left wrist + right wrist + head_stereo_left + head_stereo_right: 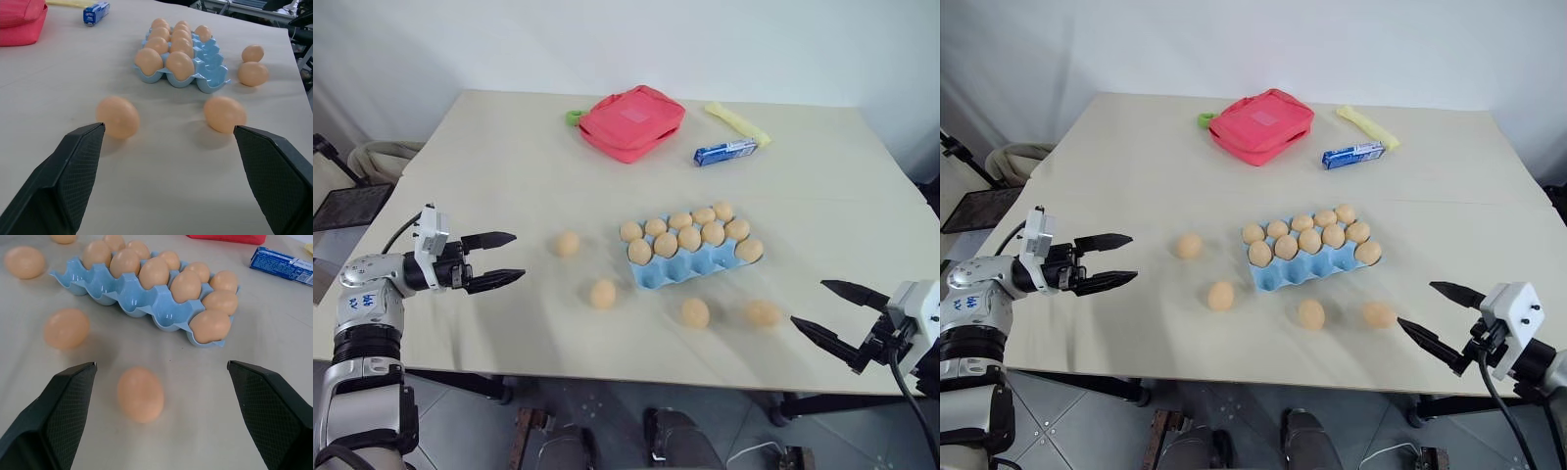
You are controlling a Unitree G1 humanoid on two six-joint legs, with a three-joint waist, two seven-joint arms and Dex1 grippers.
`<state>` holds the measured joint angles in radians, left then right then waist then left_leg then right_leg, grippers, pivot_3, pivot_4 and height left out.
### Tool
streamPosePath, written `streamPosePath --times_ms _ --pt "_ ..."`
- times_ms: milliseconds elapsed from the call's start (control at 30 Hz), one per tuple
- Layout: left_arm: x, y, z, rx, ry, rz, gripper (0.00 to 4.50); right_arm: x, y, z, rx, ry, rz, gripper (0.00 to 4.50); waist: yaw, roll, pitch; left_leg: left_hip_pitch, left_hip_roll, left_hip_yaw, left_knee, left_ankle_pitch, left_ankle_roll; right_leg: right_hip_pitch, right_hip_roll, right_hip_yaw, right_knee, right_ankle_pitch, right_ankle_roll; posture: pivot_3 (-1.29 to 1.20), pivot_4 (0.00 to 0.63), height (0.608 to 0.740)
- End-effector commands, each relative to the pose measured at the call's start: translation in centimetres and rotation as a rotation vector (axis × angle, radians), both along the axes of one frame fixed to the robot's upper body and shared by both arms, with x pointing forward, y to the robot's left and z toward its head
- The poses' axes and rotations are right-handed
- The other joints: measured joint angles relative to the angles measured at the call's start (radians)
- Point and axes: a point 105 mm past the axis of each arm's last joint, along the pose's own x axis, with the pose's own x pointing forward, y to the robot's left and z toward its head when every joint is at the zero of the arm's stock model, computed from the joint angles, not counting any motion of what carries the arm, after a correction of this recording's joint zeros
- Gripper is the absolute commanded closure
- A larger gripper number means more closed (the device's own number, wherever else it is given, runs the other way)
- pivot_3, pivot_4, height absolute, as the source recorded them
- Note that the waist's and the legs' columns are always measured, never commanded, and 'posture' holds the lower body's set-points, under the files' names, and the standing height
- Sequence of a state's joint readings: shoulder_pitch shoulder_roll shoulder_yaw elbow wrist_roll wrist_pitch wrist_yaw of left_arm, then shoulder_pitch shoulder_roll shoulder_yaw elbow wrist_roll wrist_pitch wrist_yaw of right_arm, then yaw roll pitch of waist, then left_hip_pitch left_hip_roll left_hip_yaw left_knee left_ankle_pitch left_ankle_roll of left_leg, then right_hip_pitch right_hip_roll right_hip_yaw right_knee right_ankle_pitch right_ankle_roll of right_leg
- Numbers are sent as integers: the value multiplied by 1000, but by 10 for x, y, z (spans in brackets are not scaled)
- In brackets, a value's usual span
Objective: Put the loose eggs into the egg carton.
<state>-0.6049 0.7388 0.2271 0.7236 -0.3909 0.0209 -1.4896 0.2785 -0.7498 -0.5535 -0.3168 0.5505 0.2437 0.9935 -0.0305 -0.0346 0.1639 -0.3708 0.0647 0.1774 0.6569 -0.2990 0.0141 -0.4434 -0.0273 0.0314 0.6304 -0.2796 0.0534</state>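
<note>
I log the egg carton [690, 266], light-blue, centre frame, eleven cups filled; four loose eggs [602, 294] below and left; left gripper [497, 258] and right gripper [830, 311] both spread, empty.

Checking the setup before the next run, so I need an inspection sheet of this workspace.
Surface: beige table, flat.
Job's things: light-blue egg carton with eleven eggs and four empty near-row cups; four loose eggs on the table.
Clutter: pink pouch, blue-and-white packet, yellow object at the far edge.
Grippers: left gripper open, empty; right gripper open, empty.
Cables: black cable by the right wrist.
Surroundings: white wall.
</note>
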Motion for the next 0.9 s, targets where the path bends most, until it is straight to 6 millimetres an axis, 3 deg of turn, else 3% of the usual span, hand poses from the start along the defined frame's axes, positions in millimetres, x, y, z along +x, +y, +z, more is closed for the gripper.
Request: streamPosePath --times_ms 33,200,567,900 --pt "2 2 10 -2 -45 6 0 1 7 12 7 -51 13 37 0 0 0 0 0 0 0 0 0 0 0 0 0 0 0 0 150 740" --pt "9 3 18 -65 -66 70 0 3 10 17 36 -70 -6 37 1 0 0 0 0 0 0 0 0 0 0 0 0 0 0 0 150 740" --pt "-4 -3 4 -7 -5 -16 0 -1 11 21 68 -81 -72 37 1 0 0 0 0 0 0 0 0 0 0 0 0 0 0 0 150 740" --pt "-7 -10 8 -73 -42 -71 0 -25 36 -2 192 -51 -204 37 0 0 0 0 0 -1 0 0 0 0 -1 -1 0 0 -1 0 150 740"
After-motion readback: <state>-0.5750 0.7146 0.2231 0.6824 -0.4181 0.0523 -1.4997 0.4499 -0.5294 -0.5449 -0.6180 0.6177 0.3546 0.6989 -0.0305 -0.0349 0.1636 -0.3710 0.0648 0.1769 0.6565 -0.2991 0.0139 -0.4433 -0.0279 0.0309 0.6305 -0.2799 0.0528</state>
